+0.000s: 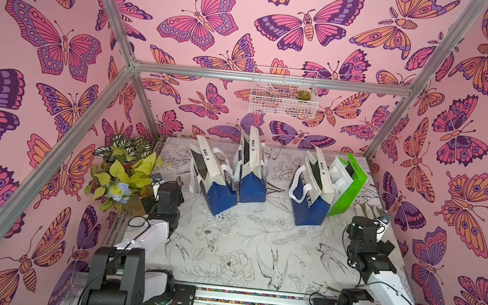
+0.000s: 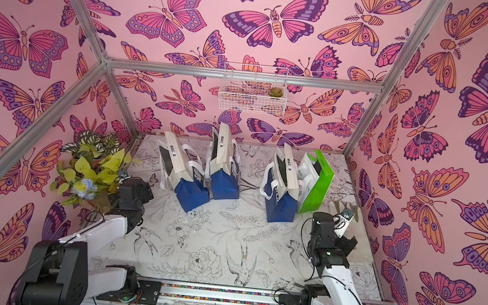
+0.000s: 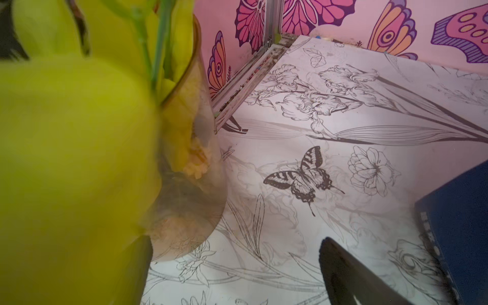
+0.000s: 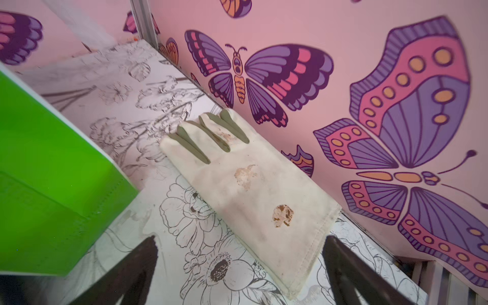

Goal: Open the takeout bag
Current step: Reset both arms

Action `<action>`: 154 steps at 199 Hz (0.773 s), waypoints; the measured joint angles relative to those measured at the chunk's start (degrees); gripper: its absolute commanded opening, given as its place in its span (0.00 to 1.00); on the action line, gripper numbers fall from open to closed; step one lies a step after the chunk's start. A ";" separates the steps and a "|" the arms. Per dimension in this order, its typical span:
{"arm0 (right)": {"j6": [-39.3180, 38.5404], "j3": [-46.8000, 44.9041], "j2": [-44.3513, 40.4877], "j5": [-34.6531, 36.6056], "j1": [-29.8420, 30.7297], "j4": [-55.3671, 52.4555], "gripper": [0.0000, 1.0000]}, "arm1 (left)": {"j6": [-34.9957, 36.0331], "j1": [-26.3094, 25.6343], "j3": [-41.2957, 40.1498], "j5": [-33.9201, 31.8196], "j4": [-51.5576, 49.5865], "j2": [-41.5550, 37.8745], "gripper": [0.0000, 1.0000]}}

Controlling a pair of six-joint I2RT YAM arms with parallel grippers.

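On the flower-printed table (image 2: 219,250) stand three blue-and-white bags (image 2: 223,177) (handles white), with a green bag (image 2: 318,188) just beside the rightmost. A leafy plant (image 2: 91,164) sits at the left edge; a wire basket (image 2: 252,99) hangs on the back wall.

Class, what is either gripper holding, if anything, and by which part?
Nothing. The left gripper and right gripper both stand open, the right one's fingers apart near the glove.

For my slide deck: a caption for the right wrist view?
Open right gripper facing a stained white glove lying between the green bag and butterfly wall.
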 measured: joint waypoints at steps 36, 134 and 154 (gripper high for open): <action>-7.37 -0.42 21.44 -9.88 -1.27 20.76 0.99 | 2.82 0.26 -3.34 10.03 9.68 0.63 1.00; -15.72 0.04 38.29 -28.68 -2.27 53.81 0.99 | 9.99 -3.43 -8.26 17.88 31.89 15.50 0.99; -16.13 0.02 38.36 -29.38 -2.27 55.95 0.99 | 10.32 -3.45 -7.17 17.86 33.33 15.61 0.99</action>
